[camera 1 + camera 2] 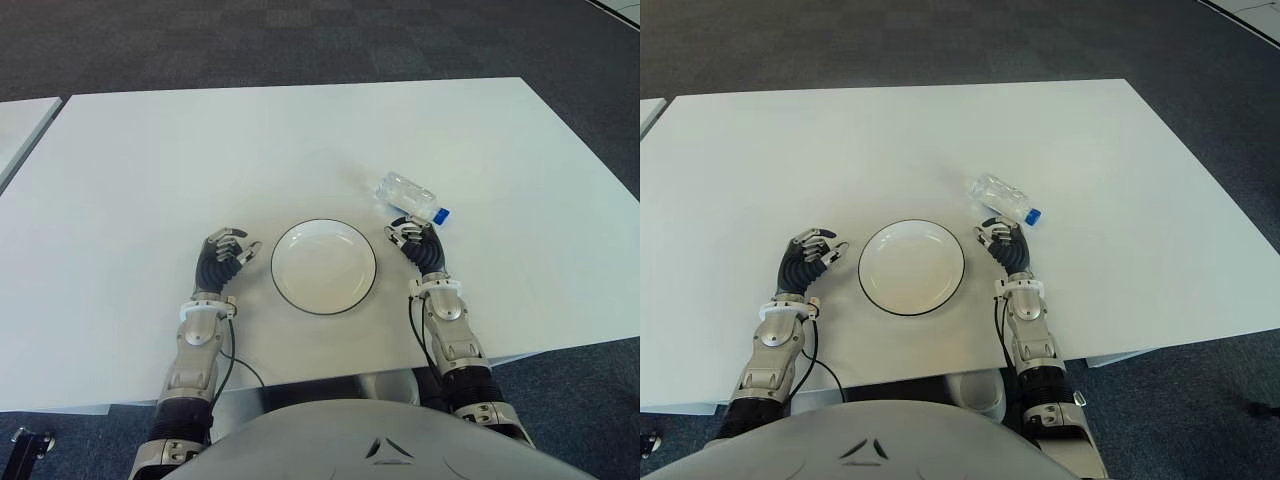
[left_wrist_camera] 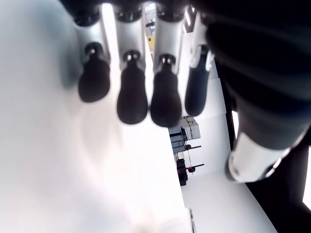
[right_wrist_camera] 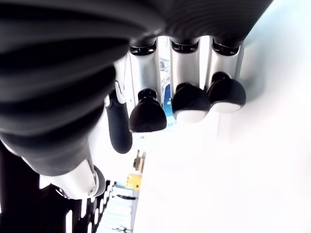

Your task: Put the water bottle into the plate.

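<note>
A clear plastic water bottle (image 1: 408, 196) with a blue cap lies on its side on the white table (image 1: 300, 140), to the right of and slightly beyond the plate. The white plate (image 1: 323, 266) with a dark rim holds nothing and sits near the table's front edge, between my hands. My right hand (image 1: 407, 238) is just in front of the bottle, at the plate's right side, fingers relaxed and holding nothing. Its fingertips (image 3: 147, 116) hover over the bare tabletop in the right wrist view. My left hand (image 1: 237, 250) shows left of the plate, fingers relaxed and holding nothing.
The table's front edge runs just behind my wrists. A second white table's corner (image 1: 20, 125) shows at far left. Dark carpet (image 1: 300, 40) surrounds the table.
</note>
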